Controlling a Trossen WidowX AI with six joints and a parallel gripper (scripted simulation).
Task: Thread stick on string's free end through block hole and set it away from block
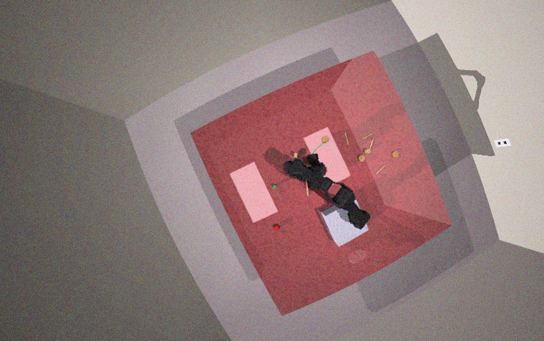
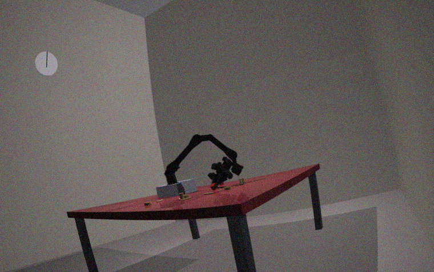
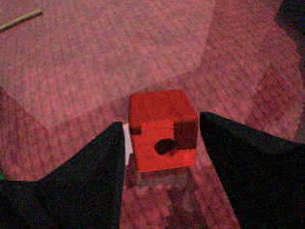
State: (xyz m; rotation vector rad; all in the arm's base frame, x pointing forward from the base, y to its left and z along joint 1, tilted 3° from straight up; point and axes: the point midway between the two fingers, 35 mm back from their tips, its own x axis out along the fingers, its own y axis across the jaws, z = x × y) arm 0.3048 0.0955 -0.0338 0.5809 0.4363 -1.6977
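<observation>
The red block (image 2: 212, 186) (image 3: 163, 139) has a dark round hole in the face toward the wrist camera. It is between the fingertips, and a gap shows at its left side. My gripper (image 3: 161, 125) is open around it, low over the table. Whether the block's underside rests flat is unclear. The round wooden button (image 1: 325, 139) is on a pale rectangle, with the green string (image 1: 318, 147) running from it to under the arm. A thin wooden stick (image 1: 307, 188) lies beyond the arm; its join to the string is hidden.
Loose sticks (image 1: 346, 138) (image 1: 380, 169) (image 3: 21, 20) and round wooden pieces (image 1: 395, 153) (image 1: 361, 157) lie to the right in the top view. A small wooden piece (image 1: 295, 155), a green piece (image 1: 274, 186) and a red piece (image 1: 276, 227) lie left. The arm stands by a pale box (image 1: 341, 234).
</observation>
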